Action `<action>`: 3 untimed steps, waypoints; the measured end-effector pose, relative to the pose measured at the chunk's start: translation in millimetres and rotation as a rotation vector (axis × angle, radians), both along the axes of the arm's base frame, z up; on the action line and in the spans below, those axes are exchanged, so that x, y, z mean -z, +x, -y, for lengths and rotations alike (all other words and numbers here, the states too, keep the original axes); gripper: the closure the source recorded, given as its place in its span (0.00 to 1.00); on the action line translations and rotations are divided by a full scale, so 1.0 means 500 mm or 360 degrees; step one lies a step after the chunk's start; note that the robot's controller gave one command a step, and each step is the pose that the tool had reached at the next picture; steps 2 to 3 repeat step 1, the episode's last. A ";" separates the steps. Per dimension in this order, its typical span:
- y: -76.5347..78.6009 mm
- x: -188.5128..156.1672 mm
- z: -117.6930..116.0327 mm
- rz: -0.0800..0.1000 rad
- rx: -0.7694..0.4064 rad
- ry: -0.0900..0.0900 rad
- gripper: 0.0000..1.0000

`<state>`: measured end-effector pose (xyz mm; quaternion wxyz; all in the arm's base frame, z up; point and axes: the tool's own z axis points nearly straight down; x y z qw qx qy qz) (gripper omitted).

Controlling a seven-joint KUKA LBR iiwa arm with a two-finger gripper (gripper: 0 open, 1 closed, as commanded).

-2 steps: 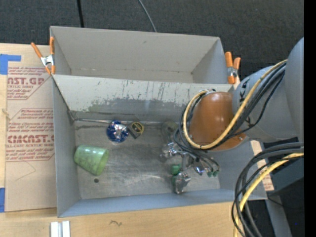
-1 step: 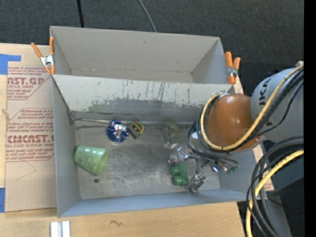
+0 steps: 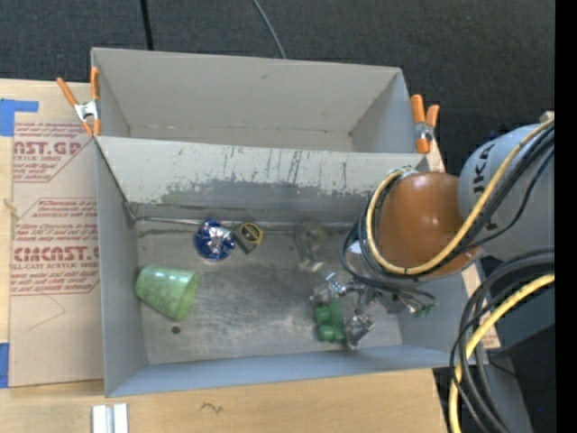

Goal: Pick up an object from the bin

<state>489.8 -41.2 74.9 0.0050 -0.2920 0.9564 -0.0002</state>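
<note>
My gripper [image 3: 347,309] is low in the bin's front right part, its metal fingers [image 3: 337,288] spread on either side of a small dark green lumpy toy [image 3: 328,323] that lies on the bin floor. The fingers stand apart, open, one above the toy and one at its right side. A clear, glassy small object [image 3: 311,240] lies a little behind the gripper near the back wall.
A pale green cup [image 3: 168,290] lies on its side at the front left. A blue-and-white ball [image 3: 215,240] and a small yellow-rimmed round thing [image 3: 249,234] sit near the back wall at left. The arm's orange cover hangs over the right side.
</note>
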 end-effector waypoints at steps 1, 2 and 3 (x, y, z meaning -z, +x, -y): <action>0.037 -0.343 0.011 0.0000 -0.0387 -0.0007 1.00; 0.037 -0.343 0.011 0.0000 -0.0387 -0.0007 1.00; 0.037 -0.343 0.011 0.0000 -0.0387 -0.0007 1.00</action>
